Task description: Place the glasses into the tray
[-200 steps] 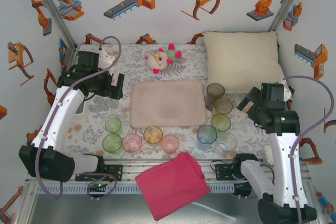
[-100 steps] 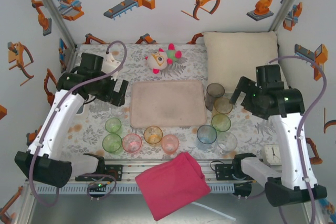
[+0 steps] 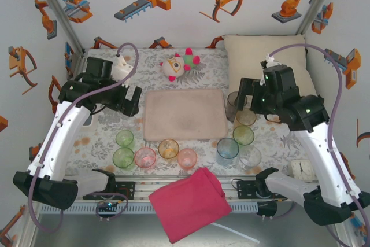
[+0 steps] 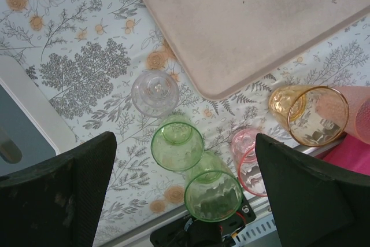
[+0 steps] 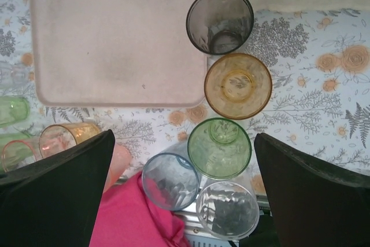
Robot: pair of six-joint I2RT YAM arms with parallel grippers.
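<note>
None of the glasses (image 3: 168, 148) has yet been set in the tray; they are ranged on the table along its near and right sides. Nearest the left arm, a green glass (image 4: 213, 194) and a pink glass (image 4: 250, 160) are seen between the widely spread fingers of the left gripper (image 4: 185, 148), with a clear glass (image 4: 155, 92) beyond. The right gripper (image 5: 184, 143), likewise spread and empty, hangs above a blue glass (image 5: 170, 181) and a green tumbler (image 5: 219, 147); an amber glass (image 5: 237, 85) and a smoky grey glass (image 5: 219, 21) stand farther off. The tray (image 3: 185, 114) lies bare at the middle. An approach is judged to be in hand. As the tumblers crowd together, one at a cluster's edge is best chosen, the fingers lowered astride its wall, and the thin plastic squeezed lightly, so that neighbours are not toppled.
</note>
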